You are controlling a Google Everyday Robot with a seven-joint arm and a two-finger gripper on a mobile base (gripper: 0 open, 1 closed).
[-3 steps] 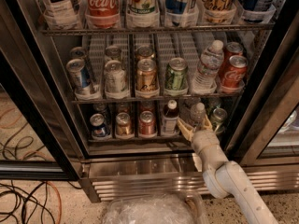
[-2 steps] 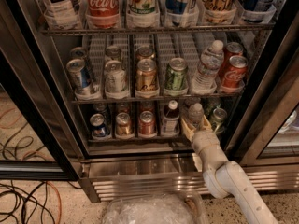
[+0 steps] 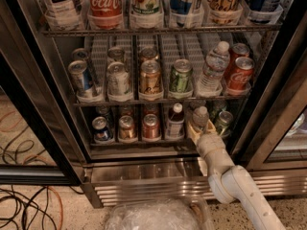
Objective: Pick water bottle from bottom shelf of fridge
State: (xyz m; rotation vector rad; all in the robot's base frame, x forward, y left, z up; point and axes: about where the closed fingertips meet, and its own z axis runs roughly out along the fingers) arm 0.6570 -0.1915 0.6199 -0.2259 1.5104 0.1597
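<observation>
The bottom shelf of the fridge carries cans, a dark bottle and, lower right of centre, the water bottle. It stands upright, cap up. The pincer touches its lower part; whether it grips, I cannot tell.

Tangled black and orange cables are strewn on the speckled floor; what may be crumpled clear plastic is seen nearby.

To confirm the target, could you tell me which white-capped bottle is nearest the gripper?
The clear water bottle at the gripper, bottom shelf; the dark bottle stands left.
</observation>
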